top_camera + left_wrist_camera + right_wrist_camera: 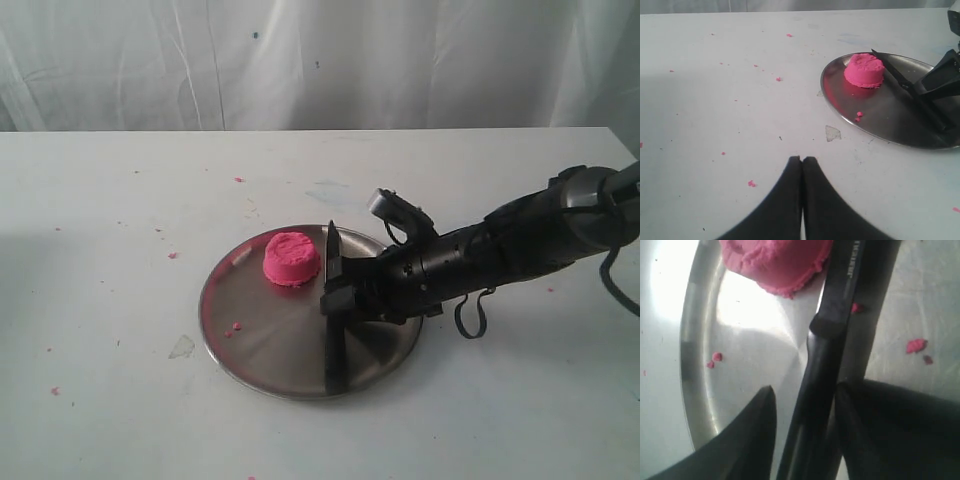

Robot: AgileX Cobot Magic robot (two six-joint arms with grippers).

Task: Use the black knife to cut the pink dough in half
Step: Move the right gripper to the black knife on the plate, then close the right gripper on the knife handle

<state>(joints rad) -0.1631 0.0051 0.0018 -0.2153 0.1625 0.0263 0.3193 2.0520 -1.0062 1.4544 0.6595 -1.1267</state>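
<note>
Right arm (500, 245): black, bulky, cylindrical | grey collar and looping black cables at 3 o'clock | jaws: matte black, tapered

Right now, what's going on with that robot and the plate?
The right arm's fingers are around the handle of a black knife lying across the steel plate, its blade beside the pink dough. In the right wrist view one finger still shows a gap to the handle, so the grip isn't clearly closed. The dough is one uncut lump. The left arm's fingers are shut and empty over the table, away from the plate.
</note>
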